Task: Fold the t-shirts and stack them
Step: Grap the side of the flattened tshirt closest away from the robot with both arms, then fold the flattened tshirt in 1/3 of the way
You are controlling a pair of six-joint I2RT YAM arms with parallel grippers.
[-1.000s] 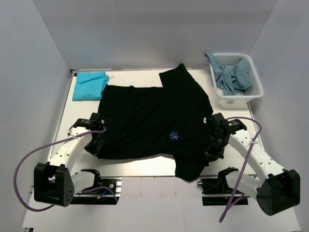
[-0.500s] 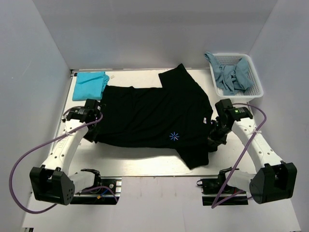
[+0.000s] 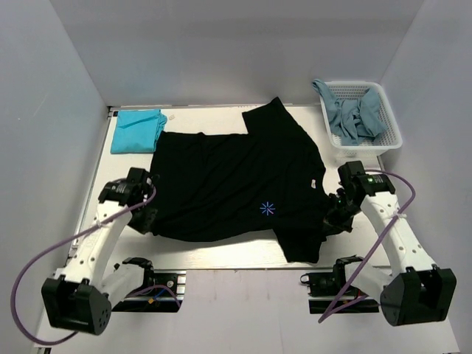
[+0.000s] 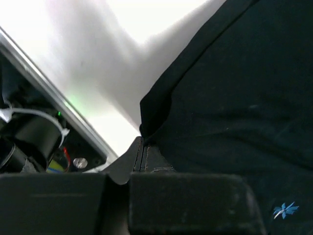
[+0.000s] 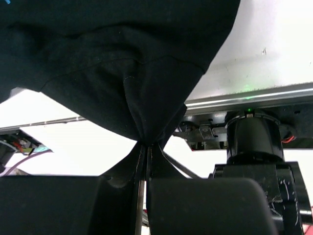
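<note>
The large black t-shirt (image 3: pixel 236 177) with a small blue-white star mark (image 3: pixel 267 209) lies spread over the middle of the table. My left gripper (image 3: pixel 145 218) is shut on its near left edge, and the left wrist view shows the cloth (image 4: pixel 234 98) pinched there. My right gripper (image 3: pixel 331 220) is shut on its near right edge, and the cloth (image 5: pixel 127 73) hangs bunched from the jaws above the table. A folded teal t-shirt (image 3: pixel 137 130) lies at the far left. Greyish-blue t-shirts (image 3: pixel 355 115) lie in the white mesh basket (image 3: pixel 391 136).
The basket stands at the far right corner. Grey walls close the table on three sides. The arm bases (image 3: pixel 140 284) and their purple cables (image 3: pixel 33 251) sit along the near edge. The table's metal front rail (image 5: pixel 254 95) shows below the right gripper.
Both grippers have lifted the shirt's near edge a little. The near hem now lies about where it was at first, and the lower right flap has drawn in.
</note>
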